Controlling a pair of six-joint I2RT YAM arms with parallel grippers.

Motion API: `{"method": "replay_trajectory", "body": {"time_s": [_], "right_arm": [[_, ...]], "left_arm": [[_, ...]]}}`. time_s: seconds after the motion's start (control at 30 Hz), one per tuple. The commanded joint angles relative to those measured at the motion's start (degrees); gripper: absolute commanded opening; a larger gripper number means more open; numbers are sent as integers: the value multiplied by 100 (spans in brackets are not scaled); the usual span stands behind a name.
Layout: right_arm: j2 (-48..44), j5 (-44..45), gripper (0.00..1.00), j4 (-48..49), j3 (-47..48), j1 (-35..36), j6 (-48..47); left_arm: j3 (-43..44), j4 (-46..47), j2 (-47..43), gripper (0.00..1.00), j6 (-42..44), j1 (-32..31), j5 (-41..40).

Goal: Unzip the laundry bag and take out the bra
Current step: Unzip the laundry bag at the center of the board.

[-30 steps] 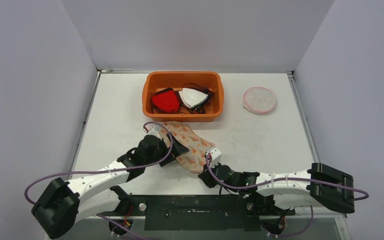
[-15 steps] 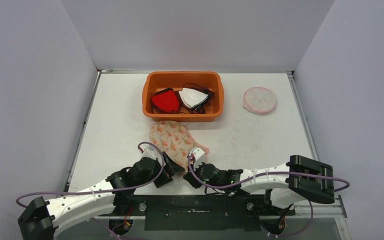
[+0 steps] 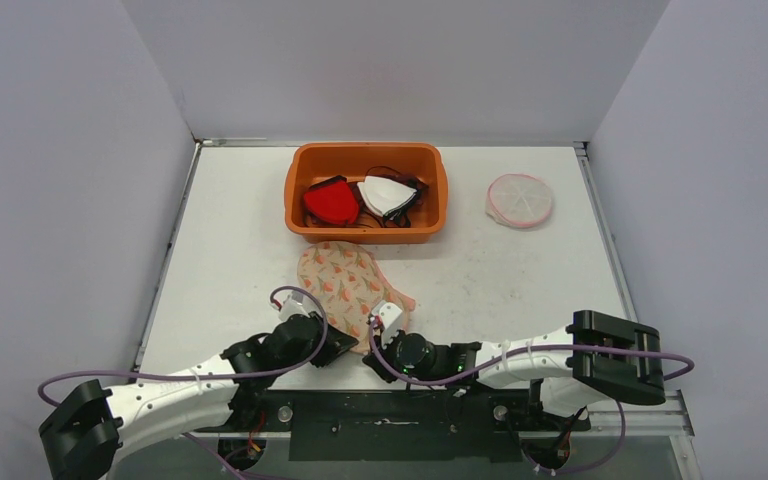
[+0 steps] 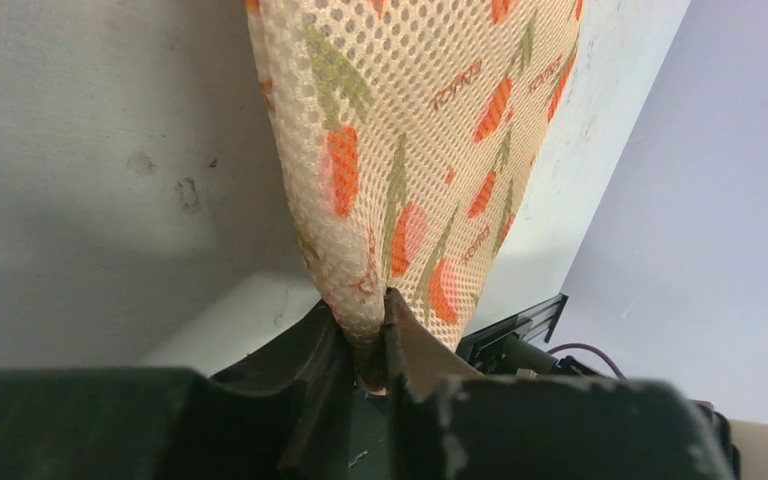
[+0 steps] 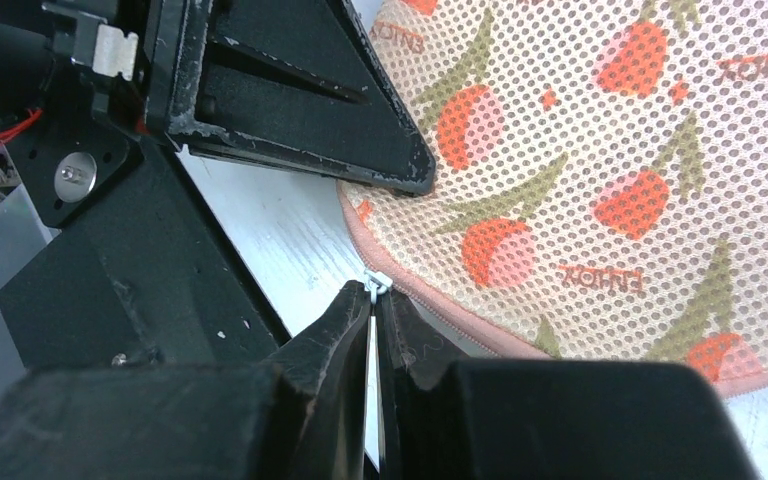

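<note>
At the near table edge: the two arms meet at the closest end of the laundry bag (image 3: 345, 285).
Left end effector (image 4: 370, 345): closed, pinching a fold of the bag's mesh between its fingers.
Right end effector (image 5: 373, 305): closed on the small metal zipper pull (image 5: 375, 283) at the bag's pink-trimmed rim, just beside the left one.
Bag: cream mesh with an orange carrot print, lying on the white table (image 3: 230, 230) between the arms and the bin.
Bag contents: cannot tell through the mesh.
Orange bin (image 3: 295, 195): just beyond the bag, holding a red bra (image 3: 330, 203) and a white bra (image 3: 385, 193) with dark straps.
Far right: a round pink-rimmed mesh pouch (image 3: 520, 200), well apart from the bin.
</note>
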Motion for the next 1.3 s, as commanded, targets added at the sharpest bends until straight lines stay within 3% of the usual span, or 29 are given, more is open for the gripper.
{"method": "replay_trajectory", "body": {"time_s": [0.0,0.03,0.47,0.67,1.03,1.23,1.27], "right_arm": [[-215,349,5,83,102,118,-111],[-236,428,5,17,94,125,-97],[-907,1835,5,-1197,-486,153,621],[-1598,1875,5,-1438,-781,184,576],[-2551,2167,5,-1785,-1138,1118,782],[-2223,2272,5,-1520,-1024,1188,837],[-2149,2283,5,-1415,-995,1181,832]], "left_arm": [[13,229,128,6,-92,-20,-292],[6,243,160,0,-84,-20,-292],[-110,734,296,0,357,-11,-155],[139,1191,574,0,1410,10,272],[1545,1476,2432,0,3480,178,1440],[2118,1703,3344,1,3559,895,1970],[2169,1672,3384,10,3542,947,1992]]}}
